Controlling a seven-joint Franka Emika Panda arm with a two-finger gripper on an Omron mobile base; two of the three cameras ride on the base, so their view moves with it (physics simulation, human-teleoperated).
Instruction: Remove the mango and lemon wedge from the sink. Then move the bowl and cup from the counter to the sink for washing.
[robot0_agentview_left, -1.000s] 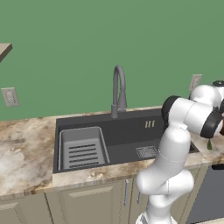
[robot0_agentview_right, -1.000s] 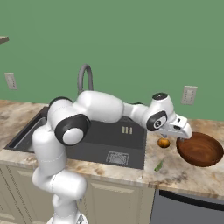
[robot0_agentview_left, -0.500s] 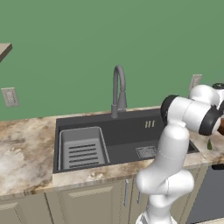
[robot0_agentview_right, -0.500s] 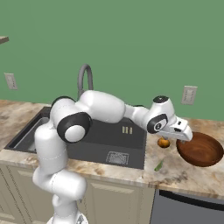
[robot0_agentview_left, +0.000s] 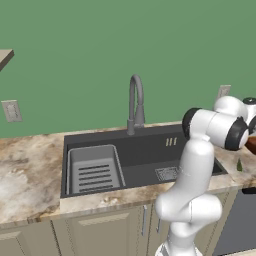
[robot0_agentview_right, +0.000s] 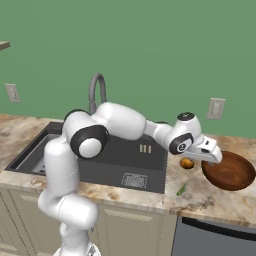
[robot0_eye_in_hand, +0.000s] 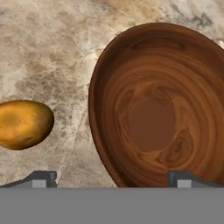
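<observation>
Hovering with gripper (robot0_eye_in_hand: 111, 177) spread wide over the wooden bowl (robot0_eye_in_hand: 159, 105) on the counter (robot0_eye_in_hand: 52, 52), straddling its near rim (likely for a rim pinch); mango (robot0_eye_in_hand: 24, 124) at nine o'clock, already out of the sink (robot0_agentview_right: 125, 160).

Sink: dark rectangular basin (robot0_agentview_right: 120, 167) set in the marbled stone counter (robot0_agentview_right: 210, 197) — slotted tray (robot0_agentview_left: 94, 169) in its left part.
Right of sink: small round orange-brown mango (robot0_agentview_right: 187, 163) beside the wide wooden bowl (robot0_agentview_right: 231, 171).
Front: sliver (robot0_agentview_right: 181, 189), probably the lemon wedge.

glossy wooden bowl (robot0_eye_in_hand: 155, 105), marbled stone counter (robot0_eye_in_hand: 48, 52)
</observation>
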